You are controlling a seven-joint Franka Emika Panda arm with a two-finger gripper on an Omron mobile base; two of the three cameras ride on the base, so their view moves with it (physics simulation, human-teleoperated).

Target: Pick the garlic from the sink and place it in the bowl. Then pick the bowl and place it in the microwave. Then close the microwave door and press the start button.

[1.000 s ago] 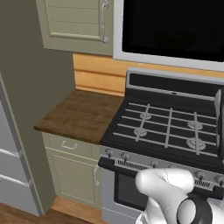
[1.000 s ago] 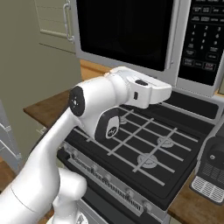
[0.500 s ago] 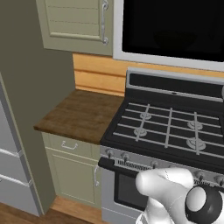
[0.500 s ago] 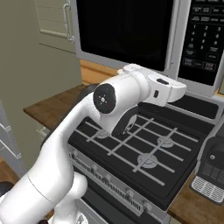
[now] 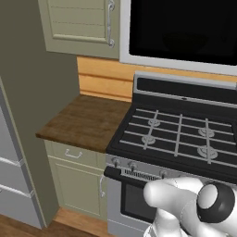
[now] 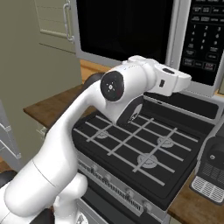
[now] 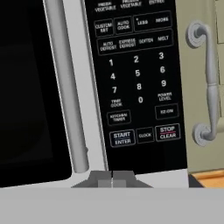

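Two dark fingertips of the gripper (image 7: 112,178) sit pressed together at the bottom of the hand view, jaws fully closed with nothing between them.

Microwave (image 6: 173,37): mounted above the stove (image 5: 178,139), silver-grey frame. Microwave door (image 7: 30,87) is shut flush with the body; black glass window, long grey bar handle (image 7: 65,87) running vertically just left of the control panel (image 7: 138,78).

Control panel: dark, white lettering, number keys in the middle. Bottom row reads START/ENTER (image 7: 122,138), a clock key, then STOP/CLEAR (image 7: 167,132). Gripper tips lie just below the START key, close to the microwave's lower edge; cannot tell if they touch the face.

Right of the microwave, in the hand view: pale green cabinet door (image 7: 209,83) with a curved grey pull.

Right base view: white arm reaches up from lower left across the stove, hand at the microwave's panel side.

Left of the stove: wooden worktop (image 5: 85,122) with wood-plank backsplash behind, green cabinets above and under it.

Right of the stove: a dark appliance (image 6: 212,168) stands on another worktop section.
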